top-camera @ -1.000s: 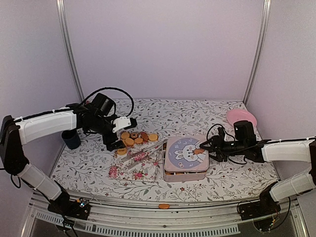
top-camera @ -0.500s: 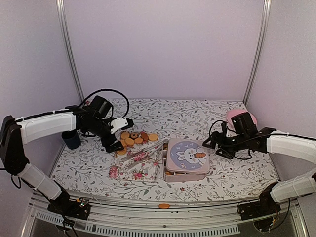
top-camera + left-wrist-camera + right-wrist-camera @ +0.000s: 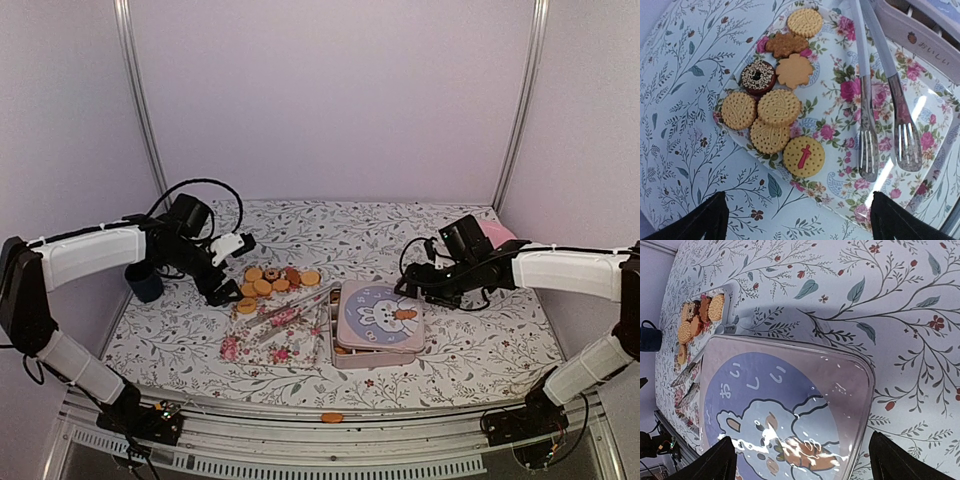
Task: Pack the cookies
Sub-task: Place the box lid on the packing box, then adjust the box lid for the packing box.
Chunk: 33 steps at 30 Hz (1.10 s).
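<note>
On the floral tabletop (image 3: pixel 480 350), the cookies (image 3: pixel 775 112) lie clustered at one end of a clear flowered tray (image 3: pixel 840 95), beside a pair of tongs. Above the tray's edge the left fingers (image 3: pixel 705 222) hang spread wide, holding nothing. Over the lidded bunny-printed tin (image 3: pixel 790 390), just beside the tray, the right fingers (image 3: pixel 715 460) stand apart and empty.
</note>
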Each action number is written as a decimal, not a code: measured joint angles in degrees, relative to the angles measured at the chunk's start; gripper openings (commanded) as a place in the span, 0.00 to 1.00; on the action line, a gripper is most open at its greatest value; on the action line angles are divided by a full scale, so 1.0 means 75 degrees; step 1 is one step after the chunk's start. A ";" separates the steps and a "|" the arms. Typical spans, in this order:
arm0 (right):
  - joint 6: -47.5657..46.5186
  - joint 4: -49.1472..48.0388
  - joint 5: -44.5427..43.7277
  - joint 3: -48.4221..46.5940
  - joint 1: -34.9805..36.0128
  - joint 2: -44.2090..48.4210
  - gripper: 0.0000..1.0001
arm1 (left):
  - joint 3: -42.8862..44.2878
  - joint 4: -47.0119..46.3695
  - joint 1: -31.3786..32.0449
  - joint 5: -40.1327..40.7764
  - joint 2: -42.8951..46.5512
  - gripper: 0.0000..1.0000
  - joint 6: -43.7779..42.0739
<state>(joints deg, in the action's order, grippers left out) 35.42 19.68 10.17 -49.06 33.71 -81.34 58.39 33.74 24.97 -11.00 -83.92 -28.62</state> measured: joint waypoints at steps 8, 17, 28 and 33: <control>-0.0256 -0.0073 0.0003 -0.0329 0.0236 -0.0766 0.94 | -0.0283 -0.0009 -0.0443 -0.0254 0.0306 0.99 0.0111; -0.0417 -0.0099 0.0006 -0.0959 0.0321 -0.1011 0.94 | -0.0289 -0.0169 -0.0493 -0.0370 0.0318 0.99 0.0198; -0.0536 0.0303 -0.0254 -0.1058 0.0335 -0.0979 0.96 | -0.0597 -0.0420 -0.0685 -0.0469 0.0446 0.99 0.0350; -0.0670 0.0495 -0.0493 -0.0871 0.0335 -0.0583 0.97 | -0.0664 -0.0498 -0.0901 -0.0536 0.0618 0.99 0.0393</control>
<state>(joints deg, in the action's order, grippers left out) 30.39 23.40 6.48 -55.59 36.23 -85.71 53.41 30.00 18.22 -15.03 -79.29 -25.67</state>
